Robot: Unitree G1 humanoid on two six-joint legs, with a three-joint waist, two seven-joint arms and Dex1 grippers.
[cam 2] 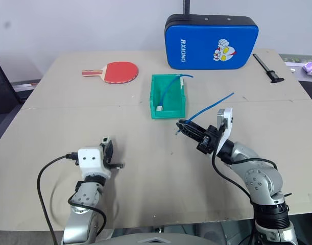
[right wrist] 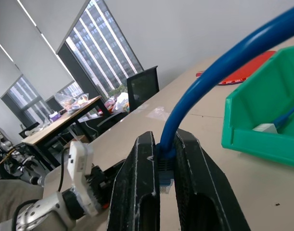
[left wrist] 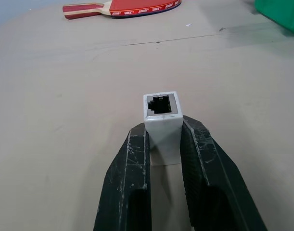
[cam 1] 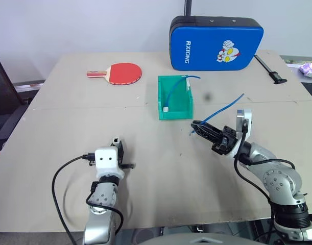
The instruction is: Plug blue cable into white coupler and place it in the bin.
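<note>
Beige bench (cam 1: 53, 153) from the head: right gripper (cam 1: 197, 125) near the bin (cam 1: 174, 97). Left wrist: left gripper (left wrist: 163, 144) fingers clamp the white coupler (left wrist: 161, 115), socket outward. Right wrist: fingers pinch the blue cable (right wrist: 195, 106) plug; align it squarely first.

Office room, plain wall, tall windows off to one side

A pale beige tabletop (cam 1: 69, 127) with a seam across its middle stands before a bare white wall (cam 1: 84, 25). A black office chair (cam 1: 5, 102) sits at its left edge. Tall windows (right wrist: 101, 48) with dark frames look out on high-rise buildings and let in daylight. Near them stand another dark chair (right wrist: 143, 86) and a cluttered wooden desk (right wrist: 60, 120).
</note>
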